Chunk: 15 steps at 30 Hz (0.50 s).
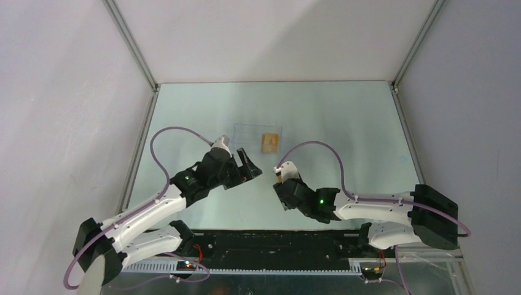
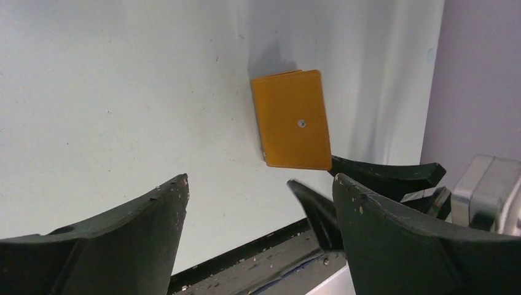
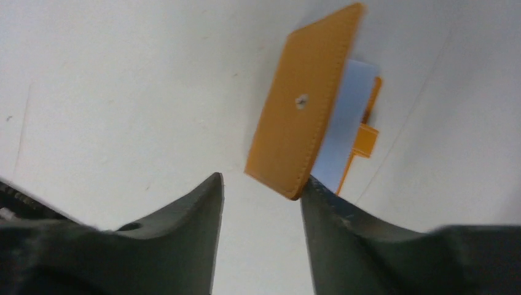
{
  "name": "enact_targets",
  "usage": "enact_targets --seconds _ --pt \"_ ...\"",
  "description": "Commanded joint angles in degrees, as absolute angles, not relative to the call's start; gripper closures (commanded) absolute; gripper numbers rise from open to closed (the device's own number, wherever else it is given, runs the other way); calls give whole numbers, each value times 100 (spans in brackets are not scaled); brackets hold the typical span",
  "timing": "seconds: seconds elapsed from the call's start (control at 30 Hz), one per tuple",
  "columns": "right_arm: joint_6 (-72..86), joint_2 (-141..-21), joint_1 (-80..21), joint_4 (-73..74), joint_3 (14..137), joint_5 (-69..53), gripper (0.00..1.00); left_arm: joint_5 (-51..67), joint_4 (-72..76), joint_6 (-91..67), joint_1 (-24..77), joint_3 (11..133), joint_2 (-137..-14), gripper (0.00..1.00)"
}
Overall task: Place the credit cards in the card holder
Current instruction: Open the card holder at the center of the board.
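The card holder [image 2: 292, 120] is an orange wallet up off the pale table, with a small stud on its cover. In the right wrist view the card holder [image 3: 304, 117] gapes partly open, showing a blue inner panel [image 3: 347, 123] and its tab clasp [image 3: 367, 140]. My right gripper [image 3: 262, 179] is open, with the wallet's lower corner touching one fingertip [image 3: 313, 190] and nothing between the jaws. My left gripper [image 2: 261, 179] stands open just left of the wallet, holding nothing. A tan credit card [image 1: 268, 142] lies on the clear case [image 1: 249, 131] behind both grippers.
Grey enclosure walls and metal frame rails [image 1: 136, 157] border the table on the left, back and right. The black base rail [image 1: 276, 246] runs along the near edge. The right gripper's dark fingers [image 2: 387, 175] show close beside the left gripper in the left wrist view.
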State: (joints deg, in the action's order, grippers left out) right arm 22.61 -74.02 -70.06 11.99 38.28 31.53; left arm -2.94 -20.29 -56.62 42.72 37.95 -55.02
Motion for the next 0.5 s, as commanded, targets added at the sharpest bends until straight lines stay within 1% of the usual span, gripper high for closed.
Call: enact_targets --seconds 0.0,0.07,0.2,0.3,0.4,0.47 --pt "2289 -7099 -7022 1112 3937 2025 36 -68 -1941 -5918 4238 3973 -5766 9" --pt "2311 -7045 -6970 1064 3932 1620 29 118 -1881 -5963 4236 4008 -6046 9" --pt "2483 -6981 -6678 863 3910 947 22 400 -1754 -5915 4247 4167 -6474 10" --pt "2571 -6979 -6275 534 3860 438 19 457 -1723 -5824 4250 4262 -6656 11" --pt "2636 -7041 -5703 125 3827 -480 19 461 -1700 -5786 4252 4325 -6803 11" --pt "2660 -7107 -5501 -241 3819 -897 18 475 -1677 -5783 4248 4335 -6832 11"
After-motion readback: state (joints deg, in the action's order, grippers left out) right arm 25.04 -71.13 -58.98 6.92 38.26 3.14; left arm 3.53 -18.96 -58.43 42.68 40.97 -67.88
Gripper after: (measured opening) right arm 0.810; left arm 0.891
